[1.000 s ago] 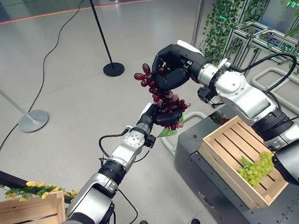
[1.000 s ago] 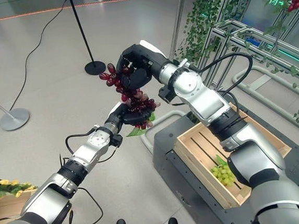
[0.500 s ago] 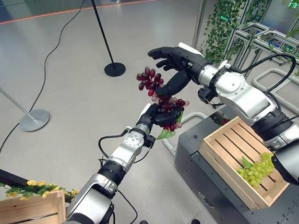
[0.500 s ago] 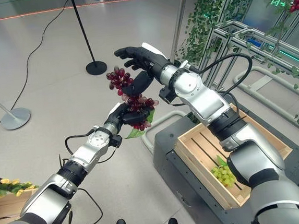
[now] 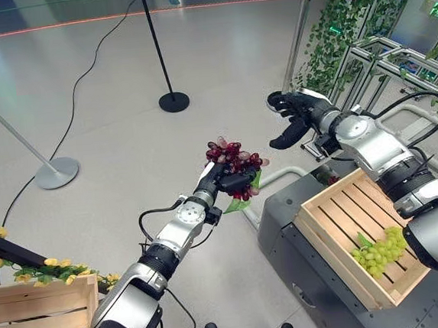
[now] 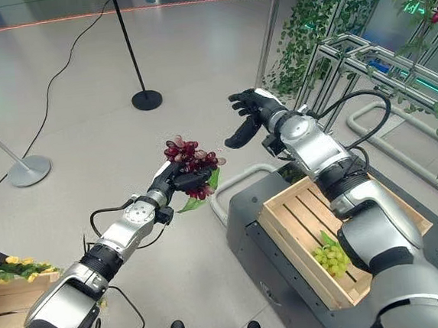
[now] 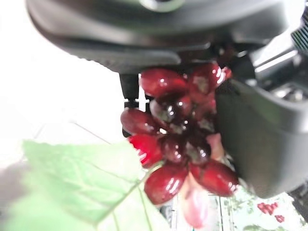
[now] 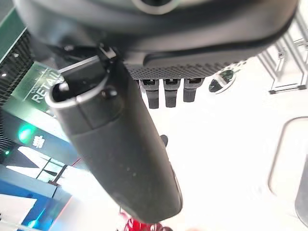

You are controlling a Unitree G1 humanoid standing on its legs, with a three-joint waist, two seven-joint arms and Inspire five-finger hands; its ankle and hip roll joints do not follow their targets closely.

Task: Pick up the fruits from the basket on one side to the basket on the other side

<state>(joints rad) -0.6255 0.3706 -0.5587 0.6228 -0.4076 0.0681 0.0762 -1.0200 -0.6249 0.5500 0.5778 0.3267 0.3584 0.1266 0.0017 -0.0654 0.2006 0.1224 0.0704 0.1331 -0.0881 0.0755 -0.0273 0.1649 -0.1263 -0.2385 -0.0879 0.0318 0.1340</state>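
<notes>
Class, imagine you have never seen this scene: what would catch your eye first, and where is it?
First, the red grapes, gripped in the left hand and held up over the floor, mid-scene. Next, the right hand, open and empty, apart from them on the right. Then the green grapes lying in the wooden crate at lower right.

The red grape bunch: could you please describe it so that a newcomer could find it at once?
Start at the wooden crate on the dark grey cart, which holds a green grape bunch. Look to the robot's left, over the floor: the left hand is closed on the red grape bunch. It is dark red, held aloft, with one green leaf.
</notes>
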